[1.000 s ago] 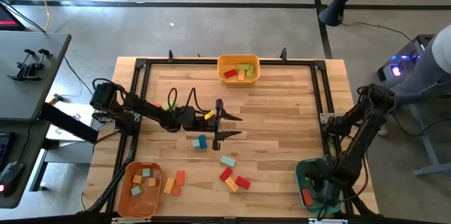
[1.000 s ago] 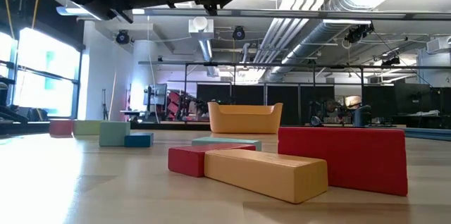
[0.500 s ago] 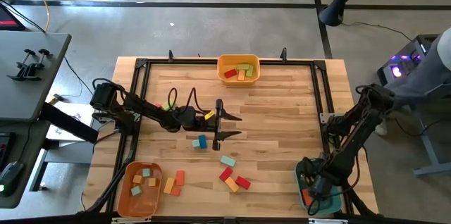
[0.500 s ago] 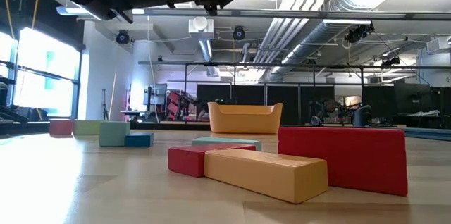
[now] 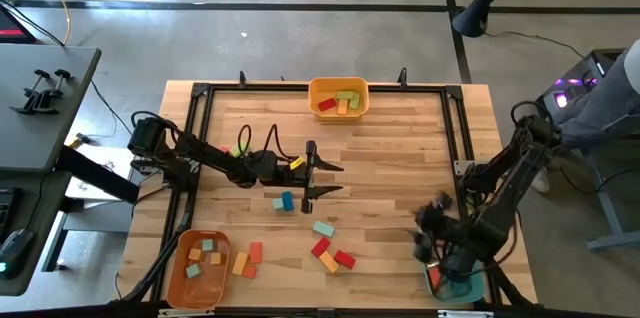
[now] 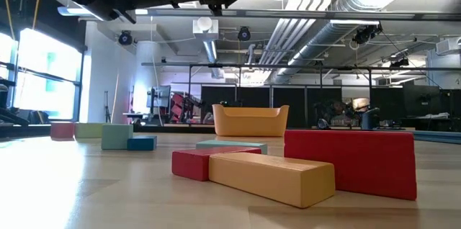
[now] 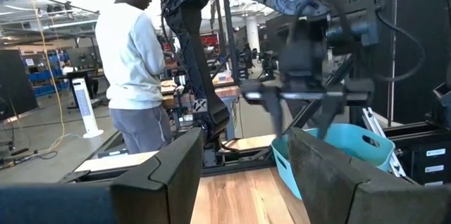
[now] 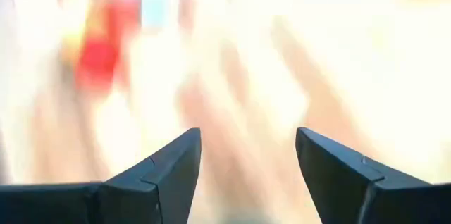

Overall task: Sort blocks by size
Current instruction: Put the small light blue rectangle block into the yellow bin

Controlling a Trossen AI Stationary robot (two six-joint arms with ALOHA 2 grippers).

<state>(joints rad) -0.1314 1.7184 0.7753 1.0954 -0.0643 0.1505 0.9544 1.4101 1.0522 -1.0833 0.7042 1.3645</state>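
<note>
The table (image 5: 390,173) is pale wood planks inside a dark metal frame; the left arm (image 5: 200,156) reaches across its middle, its gripper (image 5: 322,176) open and empty above the boards, the dark wedge-shaped fingers (image 7: 165,178) spread apart; the right gripper (image 5: 432,226) hangs blurred by the near right corner, just above the teal bin (image 5: 455,280), fingers (image 8: 169,164) apart with nothing between them; the yellow bin (image 5: 338,98), smooth rounded plastic, sits at the far edge holding a few blocks; the orange bin (image 5: 195,268) at the near left holds small cubes; loose blocks lie near the middle front: a red bar (image 6: 349,163), a matte orange bar (image 6: 272,177), a small red block (image 6: 193,164), a teal slab (image 5: 323,228); a teal and blue pair (image 5: 283,202) sits just near the left gripper; two orange-red blocks (image 5: 247,258) lie beside the orange bin.
</note>
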